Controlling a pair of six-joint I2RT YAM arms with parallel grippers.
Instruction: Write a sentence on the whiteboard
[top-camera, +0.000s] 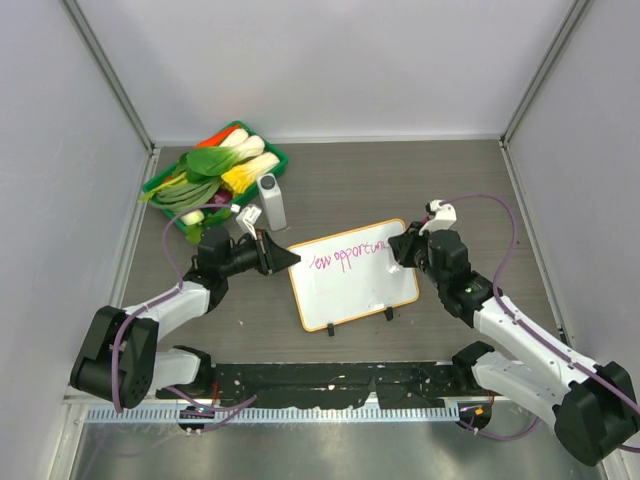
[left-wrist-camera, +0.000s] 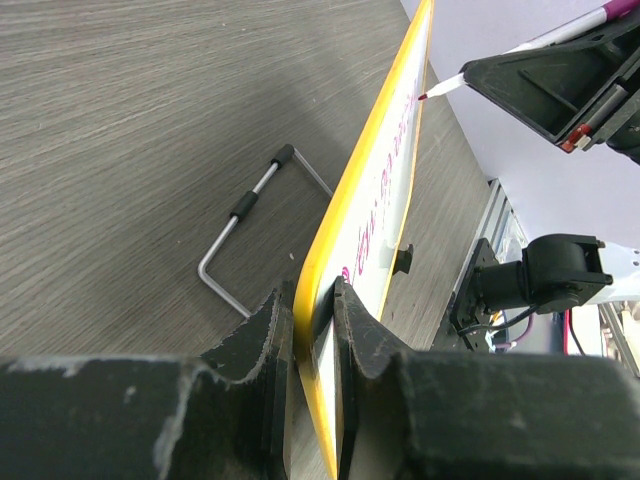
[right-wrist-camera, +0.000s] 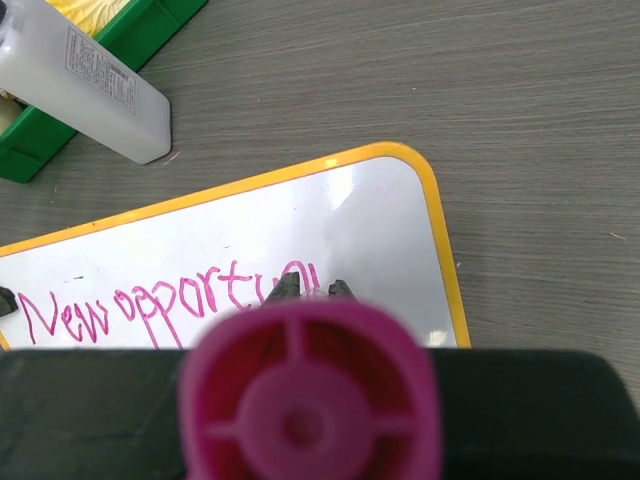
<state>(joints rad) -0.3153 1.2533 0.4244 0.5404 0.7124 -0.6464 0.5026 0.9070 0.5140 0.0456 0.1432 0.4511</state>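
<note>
The whiteboard (top-camera: 355, 280) with an orange frame stands at a slant mid-table, its two black clip feet at the near edge. It also shows in the right wrist view (right-wrist-camera: 300, 240) and edge-on in the left wrist view (left-wrist-camera: 375, 200). The sentence (top-camera: 345, 258), pink cursive reading about "New opportun", runs along its far part and shows in the right wrist view (right-wrist-camera: 160, 305). My left gripper (left-wrist-camera: 312, 335) is shut on the board's left edge. My right gripper (top-camera: 408, 248) is shut on a pink marker (right-wrist-camera: 310, 395), whose tip (left-wrist-camera: 424, 96) touches the board at the end of the writing.
A green tray (top-camera: 275, 160) of toy vegetables stands at the back left. A white bottle (top-camera: 271, 200) lies beside it, just beyond the board's far left corner. A bent metal stand wire (left-wrist-camera: 245, 230) lies on the table behind the board. Grey walls enclose the table.
</note>
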